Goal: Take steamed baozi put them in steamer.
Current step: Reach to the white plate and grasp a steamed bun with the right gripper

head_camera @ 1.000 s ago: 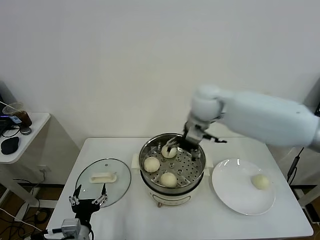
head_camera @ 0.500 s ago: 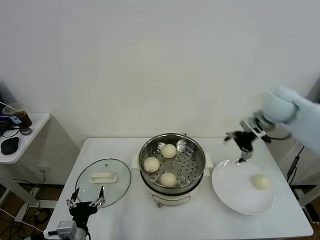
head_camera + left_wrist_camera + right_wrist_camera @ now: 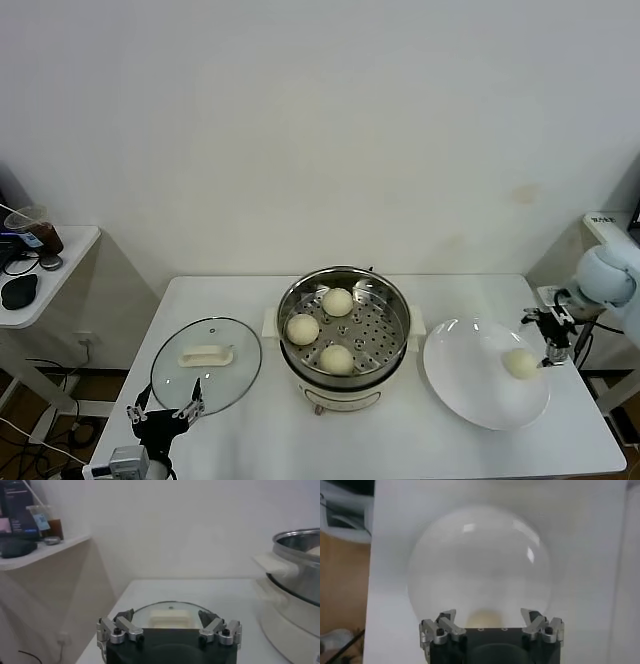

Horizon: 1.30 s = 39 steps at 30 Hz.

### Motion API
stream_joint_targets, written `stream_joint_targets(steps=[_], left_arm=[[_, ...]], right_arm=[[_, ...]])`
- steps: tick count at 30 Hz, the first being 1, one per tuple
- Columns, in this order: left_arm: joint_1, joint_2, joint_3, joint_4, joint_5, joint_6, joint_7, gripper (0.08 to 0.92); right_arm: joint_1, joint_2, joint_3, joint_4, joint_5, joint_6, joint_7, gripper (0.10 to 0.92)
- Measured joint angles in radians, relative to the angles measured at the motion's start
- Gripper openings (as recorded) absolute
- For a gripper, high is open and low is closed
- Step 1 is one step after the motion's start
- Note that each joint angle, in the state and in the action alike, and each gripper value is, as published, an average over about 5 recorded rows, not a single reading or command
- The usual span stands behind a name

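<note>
steamer (image 3: 345,335): sat at the middle of the white table (image 3: 250,420), shiny pot on a white base, perforated tray visible inside.

baozi in steamer: three are seen on the tray, at roughly 12 (image 3: 338,301), 9 (image 3: 303,328) and 6 o'clock (image 3: 337,358).

last baozi (image 3: 520,363): left on the white plate (image 3: 470,395), toward the plate's 3 o'clock edge; the plate is at the steamer's 3 o'clock.

right gripper (image 3: 553,345): held over the plate's 3 o'clock rim, just beside that bun, fingers spread wide, nothing gripped.

left gripper (image 3: 162,412): parked low at the table's near-left edge, fingers spread, nothing in it.

glass lid (image 3: 206,364): laid flat at the steamer's 9 o'clock, just past the left gripper.
</note>
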Motion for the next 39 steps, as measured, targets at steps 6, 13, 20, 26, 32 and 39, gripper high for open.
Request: stream_joint_targets(steps=[6,13,20,26,32,39], left_arm=[[0.005,-0.003,-0.005,0.013,0.0,-0.001,-0.006,0.823],[0.001,-0.001,-0.014,0.025,-0.002,-0.002,-0.011,0.823],[-0.003,0.0,-0.015,0.036,-0.002,-0.001,-0.01,0.823],[-0.006,0.001,-0.022,0.046,-0.003,-0.001,-0.012,0.823],[-0.009,-0.001,-0.021,0.051,-0.003,-0.001,-0.012,0.823],[-0.009,-0.003,-0.019,0.054,-0.003,-0.001,-0.012,0.823]], right_arm=[[-0.059,0.037,0.055,-0.078,-0.077,0.024,0.007,0.823],[-0.096,0.095,0.093,-0.154,-0.127,0.037,0.018,0.823],[-0.108,0.155,0.108,-0.214,-0.161,0.046,0.035,0.823],[-0.117,0.193,0.111,-0.25,-0.185,0.054,0.046,0.823],[-0.126,0.214,0.117,-0.268,-0.208,0.057,0.057,0.823],[-0.135,0.234,0.122,-0.283,-0.23,0.052,0.067,0.823]])
